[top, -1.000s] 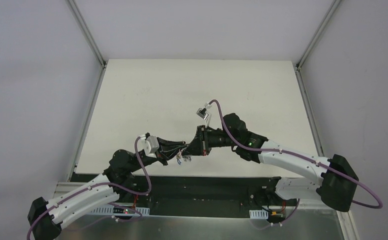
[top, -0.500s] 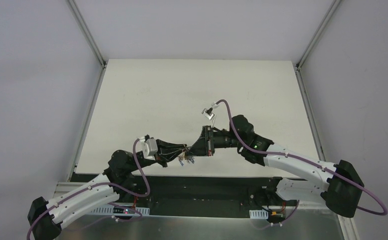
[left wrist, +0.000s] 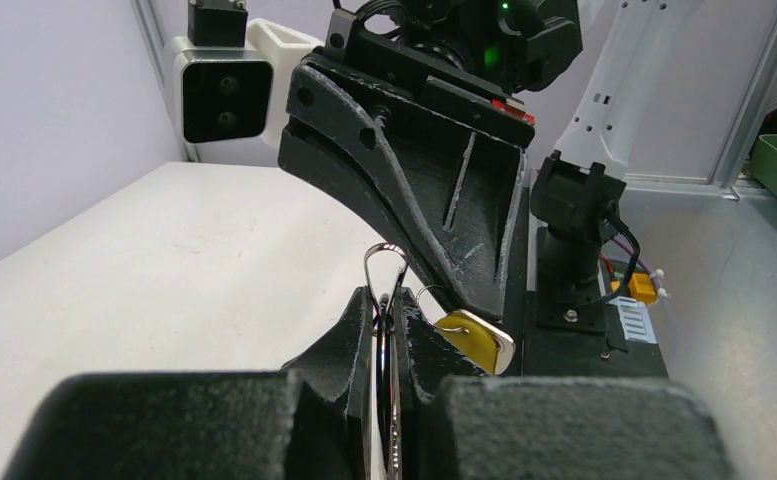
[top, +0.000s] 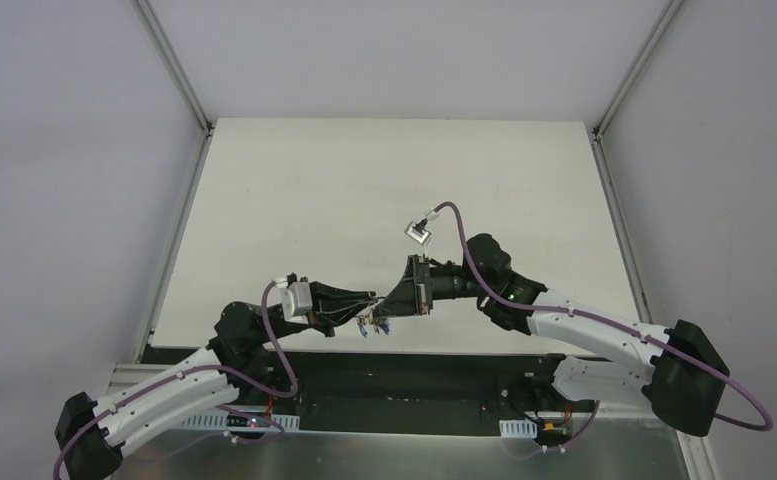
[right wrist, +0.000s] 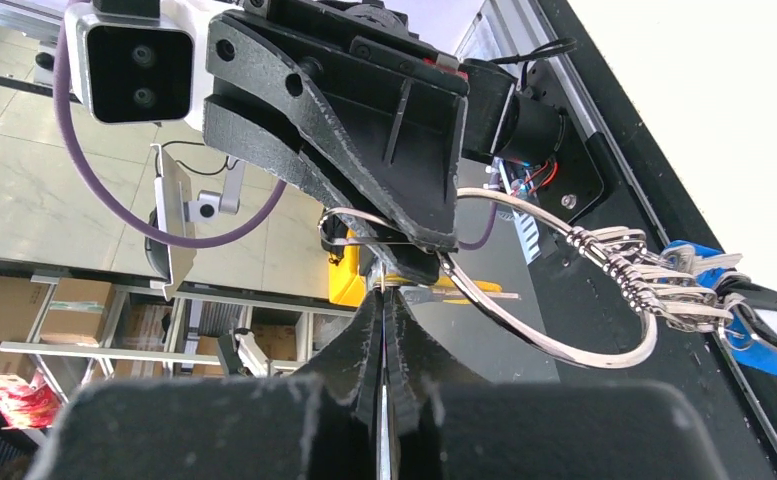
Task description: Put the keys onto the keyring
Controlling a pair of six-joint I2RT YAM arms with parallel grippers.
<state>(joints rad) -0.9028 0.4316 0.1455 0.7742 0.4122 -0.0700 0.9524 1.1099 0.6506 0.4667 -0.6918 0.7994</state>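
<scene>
My left gripper (top: 369,301) is shut on the thin silver keyring (left wrist: 385,255), whose loop sticks up between its fingertips (left wrist: 360,318). In the right wrist view the keyring (right wrist: 534,340) is a wide loop with a bunch of silver keys and blue tags (right wrist: 669,285) hanging on its right side. My right gripper (top: 391,303) meets the left one tip to tip above the table's near edge. It is shut on a thin silver key seen edge-on (right wrist: 382,300). The yellow-headed key (left wrist: 474,338) sits at its finger's tip. I see no black-headed key.
The white table (top: 384,190) stretches away beyond both grippers, with grey walls on three sides. A black strip and the arm bases (top: 404,375) lie below the grippers at the near edge. The right arm's purple cable (top: 469,235) loops above its wrist.
Both grippers have drifted slightly toward the near edge, still joined tip to tip. The right wrist has turned and its camera has swung to the right. The hanging bunch has moved with them.
</scene>
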